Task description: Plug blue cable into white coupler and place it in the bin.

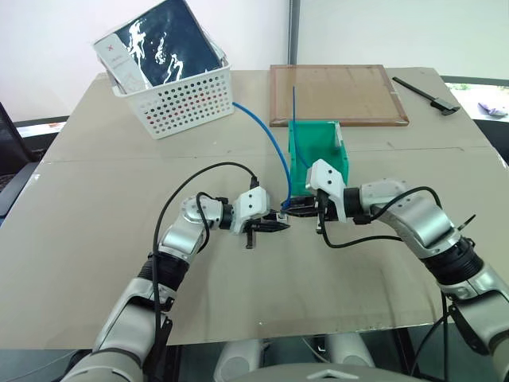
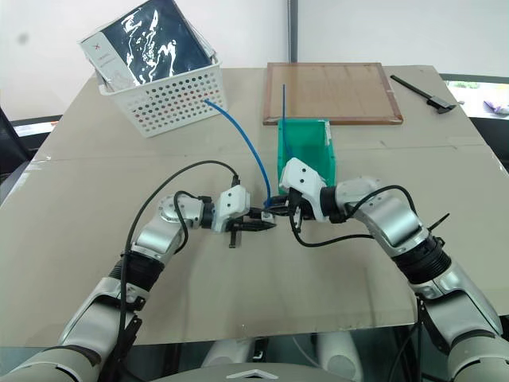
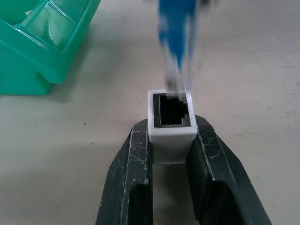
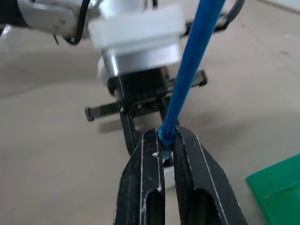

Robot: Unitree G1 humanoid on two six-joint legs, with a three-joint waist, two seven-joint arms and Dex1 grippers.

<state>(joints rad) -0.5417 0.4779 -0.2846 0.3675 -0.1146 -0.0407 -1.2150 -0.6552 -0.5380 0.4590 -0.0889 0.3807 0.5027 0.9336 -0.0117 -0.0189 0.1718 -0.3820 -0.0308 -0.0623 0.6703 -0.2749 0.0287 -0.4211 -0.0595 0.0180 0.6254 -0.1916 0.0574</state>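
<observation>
You've got the left gripper (image 3: 171, 140) clamped on the white coupler (image 3: 171, 123), the right gripper (image 4: 166, 150) pinching the blue cable (image 4: 190, 65) near its plug, socket empty, the bin (image 1: 318, 155) at twelve o'clock waiting.

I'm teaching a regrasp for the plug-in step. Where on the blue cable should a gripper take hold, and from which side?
Grip the blue cable right behind its plug, as the right gripper does now, closing across the thin cord. Further up it is limp and arcs away, so it would probably steer the plug poorly. Come from the side away from the white coupler socket held in the left gripper.
</observation>
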